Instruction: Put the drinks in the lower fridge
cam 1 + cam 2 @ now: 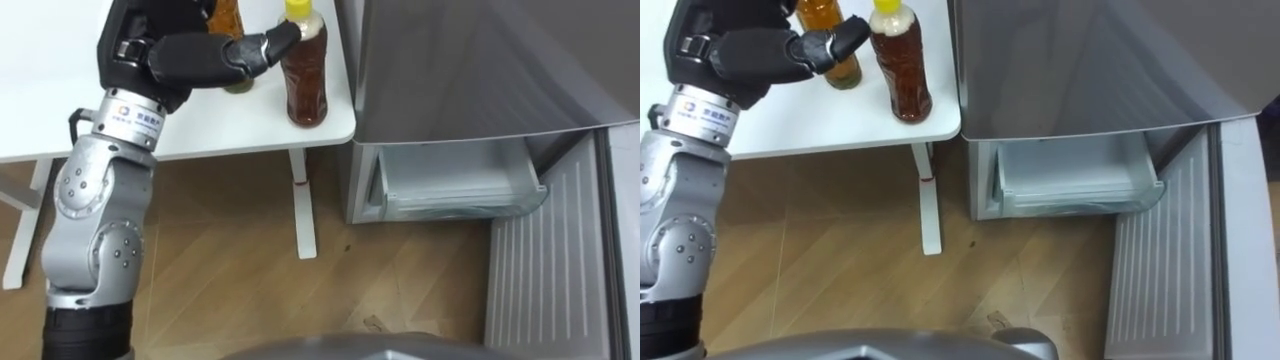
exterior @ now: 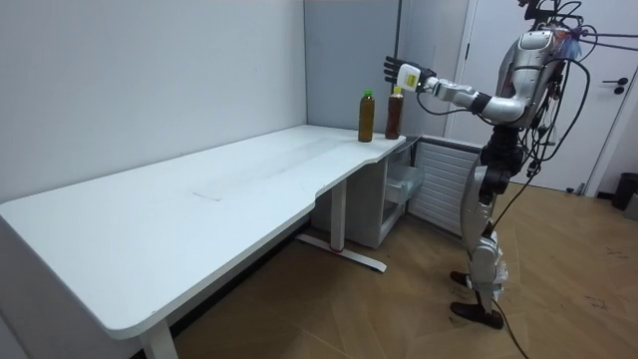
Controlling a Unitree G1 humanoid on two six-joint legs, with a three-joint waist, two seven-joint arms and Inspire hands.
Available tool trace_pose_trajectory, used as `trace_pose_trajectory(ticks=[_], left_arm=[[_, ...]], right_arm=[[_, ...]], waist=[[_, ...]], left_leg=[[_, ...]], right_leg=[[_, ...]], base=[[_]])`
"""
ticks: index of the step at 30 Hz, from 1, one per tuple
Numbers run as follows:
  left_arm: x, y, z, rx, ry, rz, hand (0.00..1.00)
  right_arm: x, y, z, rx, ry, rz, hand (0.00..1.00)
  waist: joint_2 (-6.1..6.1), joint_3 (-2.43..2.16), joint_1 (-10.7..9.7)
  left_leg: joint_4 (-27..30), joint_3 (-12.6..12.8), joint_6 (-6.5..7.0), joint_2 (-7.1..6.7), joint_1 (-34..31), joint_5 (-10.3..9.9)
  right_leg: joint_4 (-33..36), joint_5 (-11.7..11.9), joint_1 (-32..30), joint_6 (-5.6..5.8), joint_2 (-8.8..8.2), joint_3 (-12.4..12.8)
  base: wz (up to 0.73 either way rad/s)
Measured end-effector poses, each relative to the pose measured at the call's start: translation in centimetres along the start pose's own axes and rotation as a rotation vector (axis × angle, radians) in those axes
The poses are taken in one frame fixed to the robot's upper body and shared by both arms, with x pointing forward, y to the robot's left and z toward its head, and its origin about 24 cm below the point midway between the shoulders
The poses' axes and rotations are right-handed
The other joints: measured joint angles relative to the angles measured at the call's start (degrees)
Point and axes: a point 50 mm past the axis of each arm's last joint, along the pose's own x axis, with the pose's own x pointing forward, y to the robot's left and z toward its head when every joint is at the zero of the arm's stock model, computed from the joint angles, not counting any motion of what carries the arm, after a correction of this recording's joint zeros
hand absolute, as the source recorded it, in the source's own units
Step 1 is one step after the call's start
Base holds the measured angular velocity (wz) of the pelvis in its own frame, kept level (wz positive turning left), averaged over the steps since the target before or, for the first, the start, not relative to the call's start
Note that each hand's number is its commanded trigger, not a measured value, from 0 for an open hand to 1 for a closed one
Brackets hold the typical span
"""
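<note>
From my station I see the robot standing on the wooden floor at the far corner of the long white table (image 1: 30,100), with the grey fridge (image 1: 480,70) just beside that corner on its right. The fridge's lower door (image 1: 545,270) is swung wide open, and behind it I can see a clear drawer (image 1: 455,180) in the lower compartment, with nothing I can make out inside it.

Both drinks are on the table, upright, close to the corner nearest the fridge. The yellow-capped bottle (image 1: 305,75), full of dark brown drink, stands nearest the table's edge. The second bottle (image 2: 366,115), amber with a green cap in the room view, stands just beside it, farther from the fridge.

The left arm reaches in over the tabletop a little higher than the bottle caps. The left hand (image 1: 195,58) is released, its fingers stretched out fairly straight toward the yellow-capped bottle. One fingertip (image 1: 283,38) sits higher than that bottle's cap, clear of the neck. Nothing is grasped.
</note>
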Motion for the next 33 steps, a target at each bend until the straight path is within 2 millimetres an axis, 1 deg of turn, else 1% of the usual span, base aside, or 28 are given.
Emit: trace_pose_trajectory(ticks=[6, 9, 15, 17, 20, 27, 29, 30, 31, 33], left_arm=[[-0.2, 0.3, -0.8, -0.005, 0.034, -0.003, 0.0], [-0.2, 0.4, -0.9, -0.007, 0.04, -0.004, 0.0], [-0.2, 0.1, -1.0, -0.01, 0.043, -0.026, 0.0], [-0.1, -0.2, -1.2, -0.016, 0.05, -0.046, 0.0], [-0.1, -0.3, -1.4, -0.021, 0.061, -0.061, 0.0], [-0.3, -0.7, -1.8, -0.029, 0.086, -0.113, 0.0], [-0.4, -1.0, -2.0, -0.035, 0.096, -0.135, 0.0], [-0.5, -1.1, -2.1, -0.037, 0.1, -0.141, 0.0], [-0.6, -1.2, -2.2, -0.04, 0.106, -0.152, 0.0], [-0.6, -1.2, -2.3, -0.04, 0.113, -0.162, 0.0]], right_arm=[[0.0, 0.0, 0.0, 0.0, 0.001, 0.002, 0.0], [0.0, 0.0, 0.0, 0.0, 0.001, 0.002, 0.0], [0.0, 0.1, 0.0, 0.004, 0.0, 0.01, 0.0], [0.0, 0.0, 0.1, 0.004, -0.002, 0.01, 0.0], [0.0, 0.0, 0.2, 0.004, -0.005, 0.009, 0.0], [0.0, 0.0, 0.5, -0.007, -0.01, 0.01, 0.0], [0.0, 0.0, 0.6, -0.004, -0.009, 0.01, 0.0], [0.0, 0.0, 0.6, -0.004, -0.011, 0.01, 0.0], [0.0, 0.0, 0.8, -0.005, -0.015, 0.009, 0.0], [0.0, 0.0, 0.9, -0.005, -0.018, 0.006, 0.0]], waist=[[0.16, -0.09, -0.08], [0.24, -0.12, -0.15], [0.65, -0.02, -0.24], [0.8, -0.06, -0.22], [1.02, 0.01, -0.18], [1.03, 0.06, -0.39], [0.9, 0.14, -0.48], [0.94, 0.12, -0.43], [0.77, 0.23, -0.45], [0.75, 0.24, -0.45]], left_leg=[[0.06, -0.18, 0.0, 0.0, -0.02, 0.0], [0.04, 0.02, 0.0, 0.01, 0.05, 0.0], [0.02, 0.03, 0.0, 0.08, 0.0, 0.0], [0.0, 0.04, 0.0, 0.09, 0.0, 0.0], [-0.04, 0.04, 0.0, 0.12, -0.12, 0.0], [-0.17, -0.1, 0.0, 0.15, -0.12, 0.0], [-0.3, -0.16, 0.0, 0.48, -0.08, 0.0], [-0.31, -0.14, 0.0, 0.51, -0.08, 0.0], [-0.33, -0.12, 0.0, 0.5, -0.06, 0.0], [-0.34, -0.17, 0.0, 0.5, -0.08, 0.0]], right_leg=[[-0.04, 0.01, 0.05, -0.01, 0.03, -0.04], [-0.1, 0.03, 0.03, -0.04, 0.36, -0.02], [-0.16, 0.07, 0.03, -0.1, 0.44, 0.01], [-0.17, 0.07, 0.04, -0.1, 0.45, 0.01], [-0.19, 0.06, 0.01, -0.1, 0.48, -0.03], [-0.22, 0.06, -0.01, -0.11, 0.49, 0.03], [-0.23, 0.07, 0.0, -0.11, 0.5, 0.02], [-0.24, 0.07, 0.0, -0.11, 0.5, 0.02], [-0.27, 0.07, 0.0, -0.11, 0.5, 0.03], [-0.32, 0.07, -0.01, -0.11, 0.54, 0.03]], base=[[0.0], [0.0], [0.0], [0.0], [0.0], [0.0], [0.0], [0.0], [0.0], [0.0]])
